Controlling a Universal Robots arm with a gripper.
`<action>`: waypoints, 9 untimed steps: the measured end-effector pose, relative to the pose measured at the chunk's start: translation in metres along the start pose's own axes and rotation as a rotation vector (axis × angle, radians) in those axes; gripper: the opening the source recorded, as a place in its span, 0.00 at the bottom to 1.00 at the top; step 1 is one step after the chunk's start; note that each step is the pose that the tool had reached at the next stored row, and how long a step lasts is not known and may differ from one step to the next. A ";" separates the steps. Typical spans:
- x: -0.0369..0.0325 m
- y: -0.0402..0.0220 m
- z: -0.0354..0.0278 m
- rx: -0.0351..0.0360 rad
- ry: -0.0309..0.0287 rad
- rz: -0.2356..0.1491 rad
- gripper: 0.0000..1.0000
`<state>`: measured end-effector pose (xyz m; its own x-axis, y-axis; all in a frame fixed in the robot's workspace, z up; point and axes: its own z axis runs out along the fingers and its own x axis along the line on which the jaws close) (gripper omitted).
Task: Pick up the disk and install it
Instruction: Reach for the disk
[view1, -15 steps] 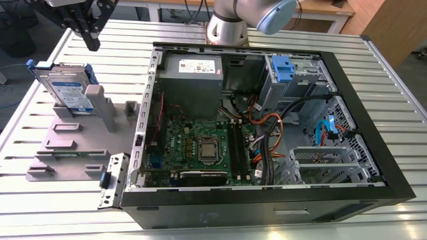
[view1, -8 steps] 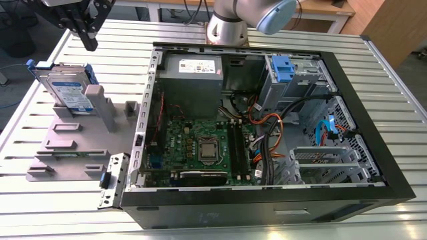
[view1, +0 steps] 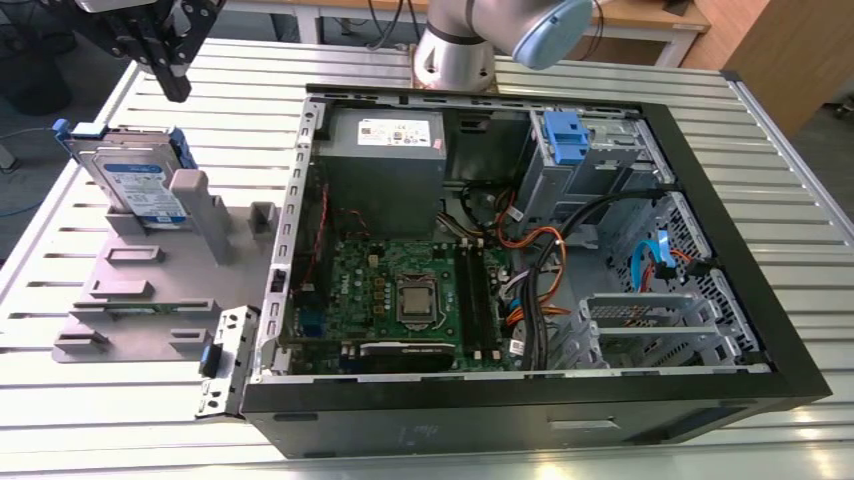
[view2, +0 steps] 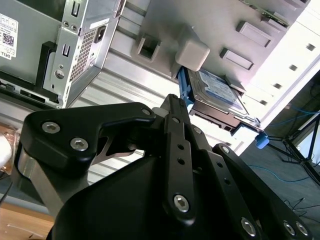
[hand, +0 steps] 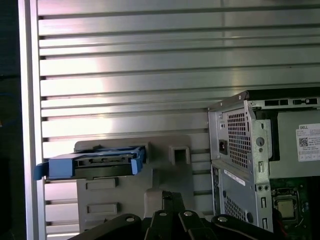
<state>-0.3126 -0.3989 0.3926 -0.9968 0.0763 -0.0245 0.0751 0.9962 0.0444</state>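
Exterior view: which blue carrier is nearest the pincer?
The one framing the disk on the grey stand, by the pincer; the bracket sits far off inside the case.

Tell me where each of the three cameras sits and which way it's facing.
Exterior view: off the arm, high up, looking down on the open computer case and, at the exterior view's left, the disk standing in the grey stand; the arm and gripper show.
Second wrist view: on the arm behind the gripper, looking along it toward the disk.
First wrist view: on the arm, facing the table, disk edge-on; the gripper shows.
Shared: all three show the disk, grey stand and gripper.
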 end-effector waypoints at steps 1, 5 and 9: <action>0.0012 -0.0001 0.0000 0.0000 0.0001 0.000 0.11; 0.0076 -0.0006 -0.0001 0.0001 0.0001 0.000 0.11; 0.0140 -0.0011 -0.0001 0.0001 0.0001 0.000 0.11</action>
<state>-0.3266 -0.3990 0.3923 -0.9968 0.0762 -0.0244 0.0750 0.9962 0.0443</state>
